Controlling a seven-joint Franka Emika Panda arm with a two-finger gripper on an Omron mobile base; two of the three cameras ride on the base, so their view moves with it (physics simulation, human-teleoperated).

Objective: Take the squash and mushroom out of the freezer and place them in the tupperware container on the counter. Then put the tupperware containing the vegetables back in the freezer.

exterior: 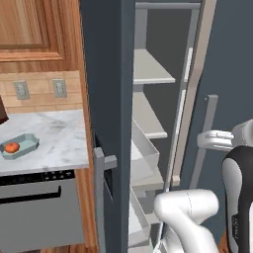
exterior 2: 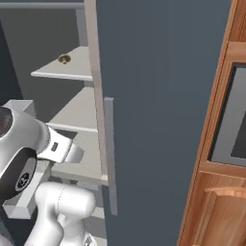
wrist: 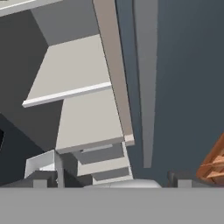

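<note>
One down: squash (exterior: 12, 147) already sits in the tupperware container (exterior: 27, 148), out on the counter (exterior: 59, 133) left of the freezer (exterior: 106, 74).
Mushroom: small brown lump on an upper freezer shelf (exterior 2: 63, 59), near the back, seen from the right base view; that is my next target, I judge.
Gripper: my jaws stand wide apart with nothing between them (wrist: 109, 177), pointed forward and somewhat down toward the open freezer's shelves.
Why so: open and empty suits a reach for the mushroom; the door swung wide leaves the shelves free to enter.
Container: parked near the counter's front edge, within easy return, I reckon.
Hidden: my fingertips are barely visible at the bottom of the hand view; the mushroom's cap detail is too small to make out.
Cut off: lower freezer shelves sit behind my own arm.
</note>
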